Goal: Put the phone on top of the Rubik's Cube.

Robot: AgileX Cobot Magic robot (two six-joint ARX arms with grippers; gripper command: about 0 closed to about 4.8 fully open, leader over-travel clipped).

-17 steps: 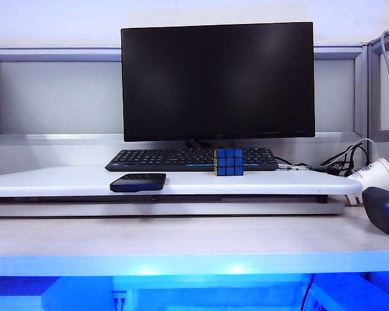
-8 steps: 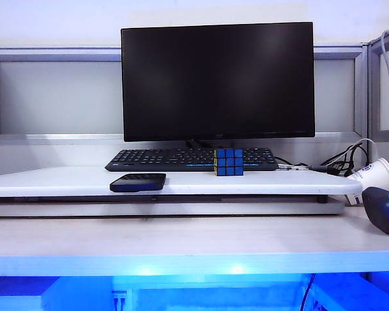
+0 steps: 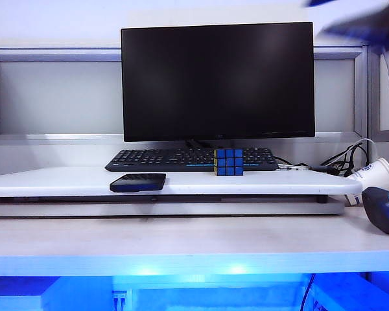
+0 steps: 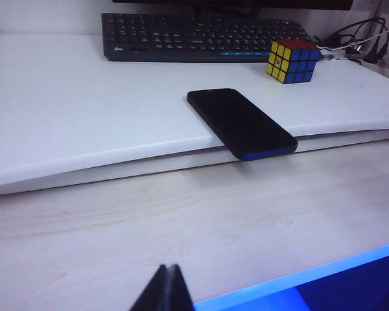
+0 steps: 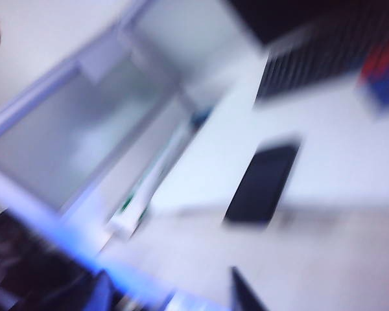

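Thin glossy black phone (image 3: 138, 182), rounded corners and dark blue edge, flat at the front lip of the raised white shelf (image 3: 65, 181), near end jutting slightly past it. At roughly 2 o'clock from the phone, well apart: Rubik's Cube (image 3: 228, 162), small, black-gridded, blue face forward, yellow and red sides visible from the left wrist view, just in front of the long matte black keyboard (image 3: 181, 159). Behind, a flat dark monitor (image 3: 217, 81). Pale wood-grain surface (image 3: 181, 240) below the shelf.

Left gripper (image 4: 165, 291) held up in front of that surface at 6 o'clock from the phone, dark tips pressed together, holding nothing. Right gripper (image 5: 243, 291) a blurred dark sliver only; jaws partly open.
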